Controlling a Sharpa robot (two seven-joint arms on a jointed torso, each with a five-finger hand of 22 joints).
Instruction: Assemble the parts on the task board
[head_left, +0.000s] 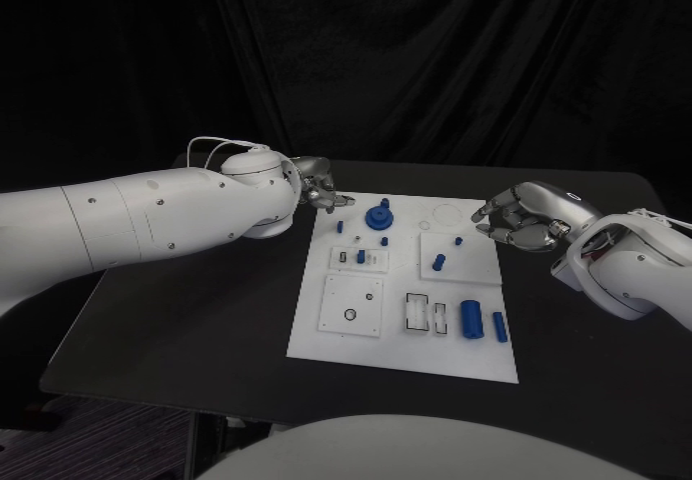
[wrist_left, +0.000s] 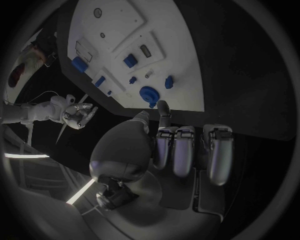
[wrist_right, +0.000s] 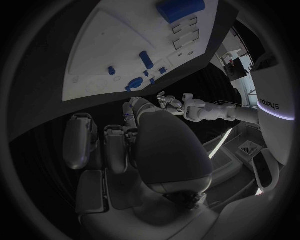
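The small blue plastic parts are spread over the white rectangular task board (head_left: 332, 335), which is laid flat in the middle of the black bench (head_left: 188, 330). The blue round geared piece with a short stem (head_left: 379, 217) is seen standing near the board's far edge; the large blue cylinder (head_left: 472, 318) and a slimmer blue cylinder (head_left: 500, 326) are found lying side by side toward the board's near right corner, and a short blue peg (head_left: 438, 263) is seen upright right of the board's centre.

The parts are judged to be light, rigid and smooth-skinned, so a slip or a roll is to be expected rather than any bending or breakage. The cylinders are best taken across their round flanks at mid-length, with opposed fingertips. The geared piece is better pinched by its stem than by its toothed rim. The peg offers little surface, and only a fine fingertip pinch is likely to serve.

The left hand (head_left: 320, 188) is held just beyond the board's far left corner, fingers loosely curled, with nothing gripped. The right hand (head_left: 522, 217) is held just off the board's right edge, fingers bent inward, likewise empty. Neither hand is touching a part.
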